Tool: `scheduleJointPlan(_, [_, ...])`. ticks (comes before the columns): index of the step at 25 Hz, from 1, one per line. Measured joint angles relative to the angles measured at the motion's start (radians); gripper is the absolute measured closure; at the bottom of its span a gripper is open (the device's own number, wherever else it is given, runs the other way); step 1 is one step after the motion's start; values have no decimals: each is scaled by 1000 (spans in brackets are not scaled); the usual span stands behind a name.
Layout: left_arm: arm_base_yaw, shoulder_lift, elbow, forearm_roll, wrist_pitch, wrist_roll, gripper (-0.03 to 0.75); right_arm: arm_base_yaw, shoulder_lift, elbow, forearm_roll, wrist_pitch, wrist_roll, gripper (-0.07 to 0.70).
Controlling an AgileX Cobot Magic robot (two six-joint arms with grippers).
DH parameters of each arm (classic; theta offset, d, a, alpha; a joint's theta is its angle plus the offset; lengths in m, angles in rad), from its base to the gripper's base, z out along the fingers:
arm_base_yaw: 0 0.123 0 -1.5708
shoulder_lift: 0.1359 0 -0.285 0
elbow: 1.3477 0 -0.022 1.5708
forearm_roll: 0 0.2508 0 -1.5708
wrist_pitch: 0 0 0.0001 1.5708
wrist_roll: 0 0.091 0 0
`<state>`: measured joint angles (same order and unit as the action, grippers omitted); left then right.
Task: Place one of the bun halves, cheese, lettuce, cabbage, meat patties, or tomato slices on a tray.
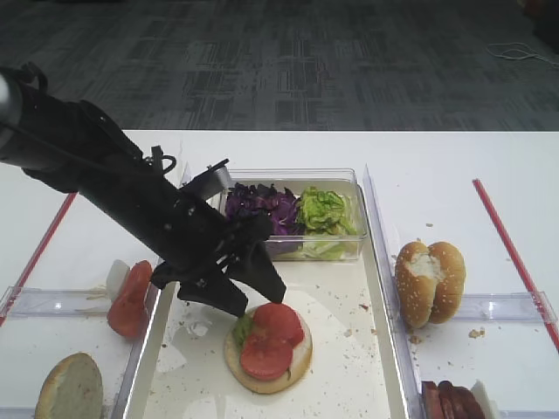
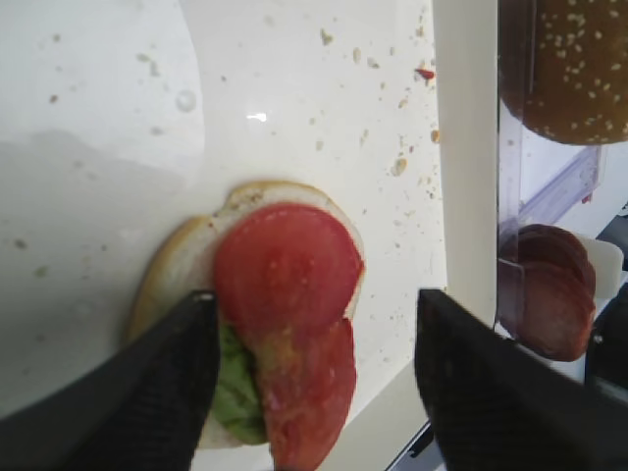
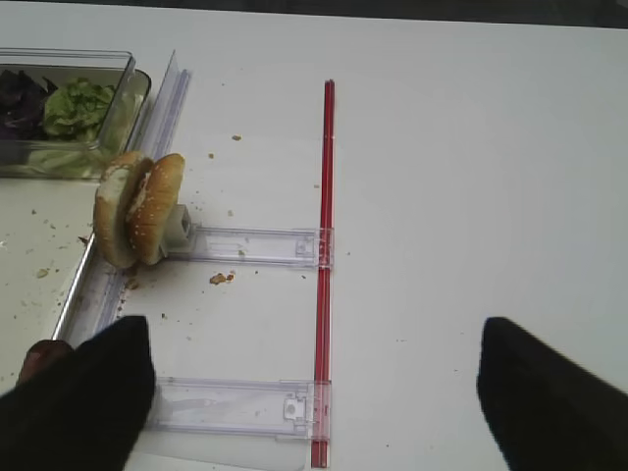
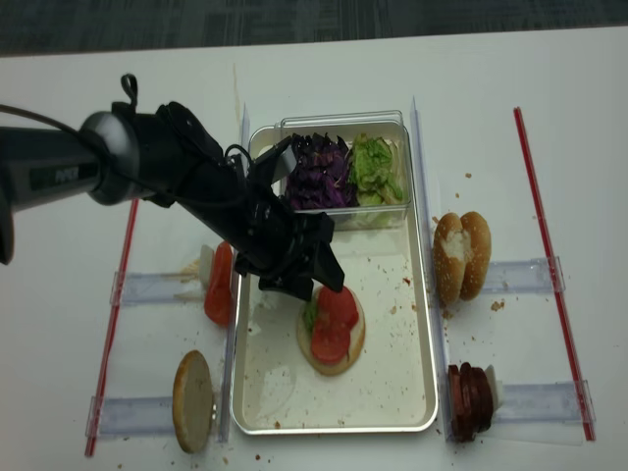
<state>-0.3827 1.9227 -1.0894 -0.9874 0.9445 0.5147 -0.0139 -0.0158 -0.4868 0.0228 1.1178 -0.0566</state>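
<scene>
Risk sits with the left hand [image 2: 309, 373] — partly open, empty (right hand [image 3: 314, 392] spread wide, also empty) — low over the tomato slices [image 2: 289, 294]; lifting carelessly could drag them off the bun [image 2: 177, 270].

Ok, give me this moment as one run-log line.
left gripper: partly open, over stack | bun half on tray: lettuce, two tomato slices | right gripper: open, idle
</scene>
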Motion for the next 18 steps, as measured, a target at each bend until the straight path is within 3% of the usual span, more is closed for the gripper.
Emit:
scheduleJointPlan(8, [3, -54, -8, 11, 20, 13, 279, 0, 0, 0, 0, 0, 0, -59])
scheduleJointPlan(18, [3, -288, -34, 15, 58, 9, 279, 0, 0, 0, 0, 0, 0, -59])
